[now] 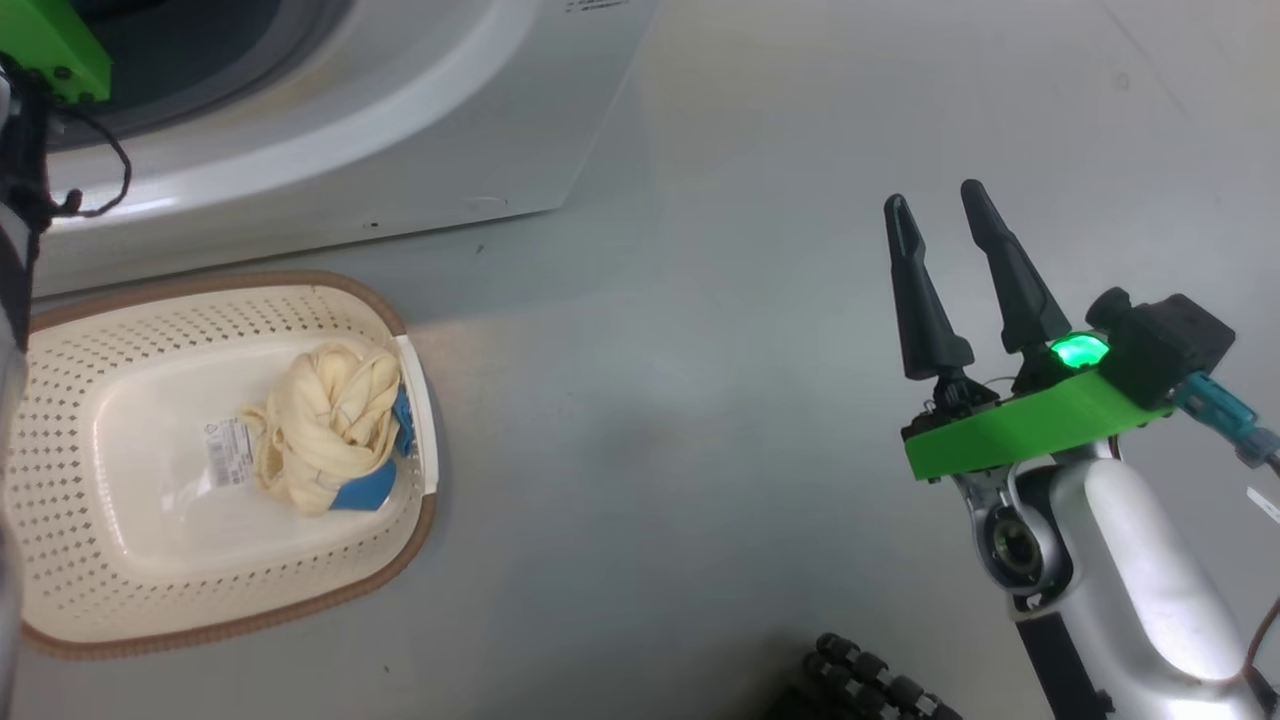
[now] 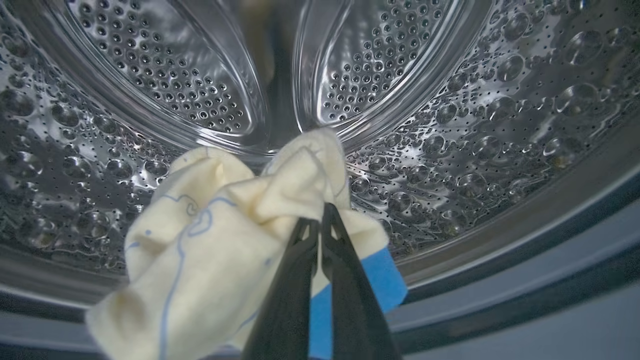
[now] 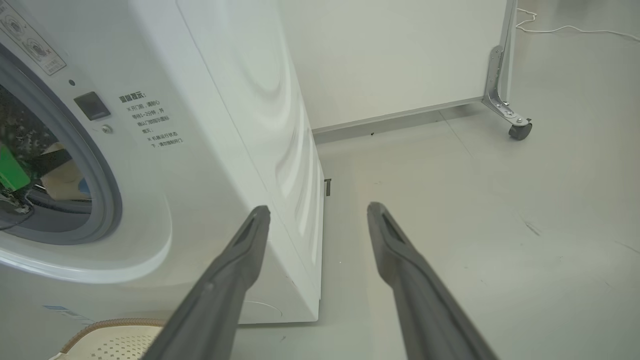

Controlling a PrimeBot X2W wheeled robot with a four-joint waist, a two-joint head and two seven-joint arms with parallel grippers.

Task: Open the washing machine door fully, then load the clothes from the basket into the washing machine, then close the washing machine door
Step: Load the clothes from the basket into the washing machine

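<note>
Left gripper (image 2: 320, 220) pinched shut on cream garment (image 2: 210, 235), inside steel drum (image 2: 500, 125). Right gripper (image 1: 933, 193) spread wide, empty, above floor (image 1: 700, 400). Second garment (image 1: 325, 420) bunched in basket (image 1: 100, 310) beside washing machine (image 1: 400, 150).

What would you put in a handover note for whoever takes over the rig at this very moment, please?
Left gripper: shut on a cream-yellow garment with a blue patch, held inside the steel drum, not yet released.
Right gripper: open, empty, above the floor to the right of the washing machine.
Second garment: bunched in the basket, which sits on the floor in front of the machine.
Done: door open; first garment brought into the drum.
Left: release it, load the second garment, close the door.
</note>
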